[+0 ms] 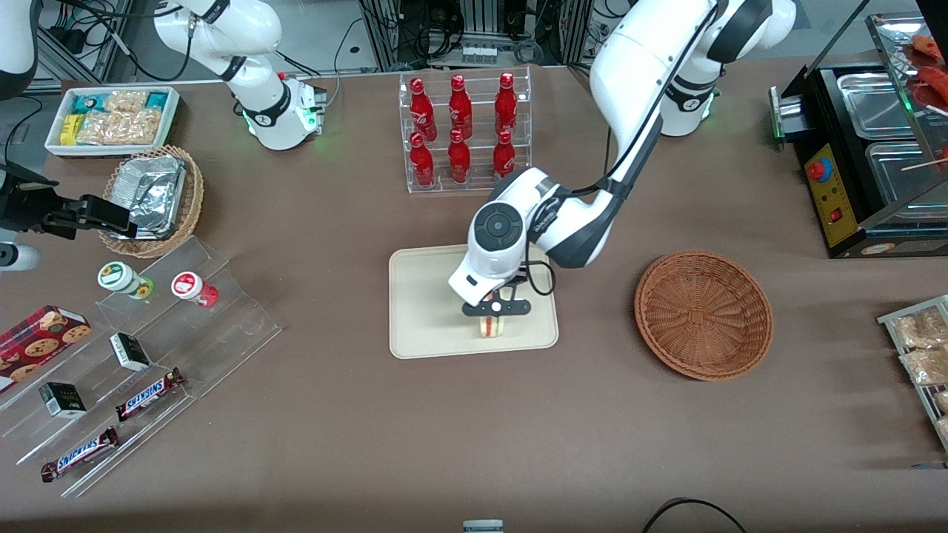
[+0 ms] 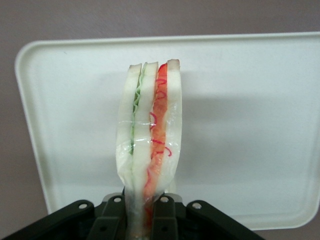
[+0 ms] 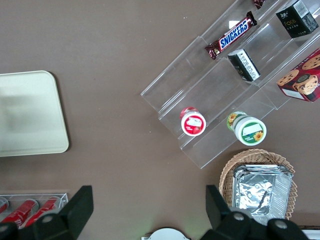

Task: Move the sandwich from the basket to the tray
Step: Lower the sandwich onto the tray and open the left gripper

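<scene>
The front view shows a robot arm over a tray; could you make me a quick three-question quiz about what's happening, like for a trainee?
1. True or false: the basket has a sandwich in it.
2. What does the gripper hold? A) a red bottle B) the sandwich C) a chocolate bar
3. Fill in: the gripper is above the ____.

Key
1. False: the basket shows only bare wicker.
2. B: the wrist view shows the wrapped wedge pinched between the fingers, red and green filling visible.
3. The tray: the gripper is over the part of it nearer the front camera, with the sandwich still held well above its surface.
</scene>
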